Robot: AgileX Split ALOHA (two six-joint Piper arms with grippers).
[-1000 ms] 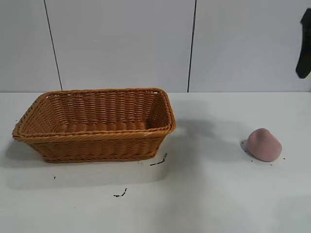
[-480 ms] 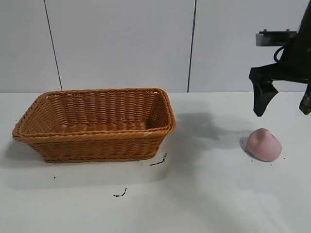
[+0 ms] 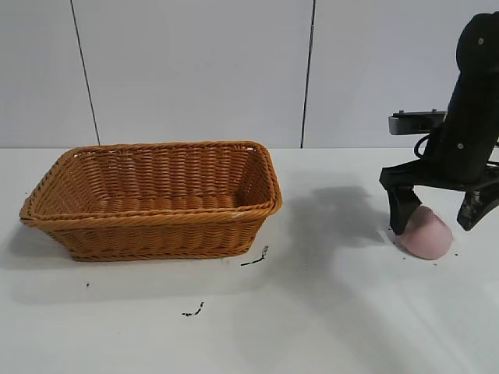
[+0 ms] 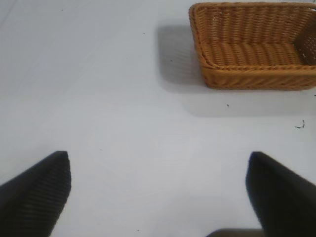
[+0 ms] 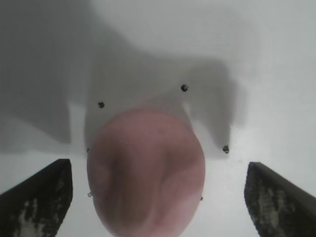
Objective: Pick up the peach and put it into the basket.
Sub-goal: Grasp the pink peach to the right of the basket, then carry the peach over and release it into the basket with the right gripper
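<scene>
— Two arms on this rig, but which one is at the peach (image 3: 426, 232)?

— Only the right gripper (image 3: 437, 218). It hangs directly over the peach, with its jaws spread wide, one finger (image 3: 399, 210) touching or almost touching the side of the fruit that faces the basket (image 3: 156, 199), the other finger on the far side, well clear of it. Nothing is pinched.

— And where does the peach sit, measured from the basket?

— Well apart from it, off the basket's right end in the exterior view, resting on the white table (image 3: 327, 312). It lies a little nearer the camera than the basket's back rim, roughly level with the basket's front wall.

— What does the right wrist camera show?

— The peach (image 5: 146, 171) fills the middle, dusty pink with a soft crease, lying between the two dark fingers (image 5: 37, 197). White table shows on both sides of the fruit, so neither pad is pressed against it in that view. A few small dark specks dot the table around it.

— The left gripper (image 4: 158, 197)?

— It is away from the basket, beyond its left end; its wrist camera looks across bare table to the basket (image 4: 254, 44). Its jaws are spread too, holding nothing.

— Anything else near the basket?

— Two small black scuff marks (image 3: 254, 259) on the table just in front of its right corner. The basket itself stands upright.
</scene>
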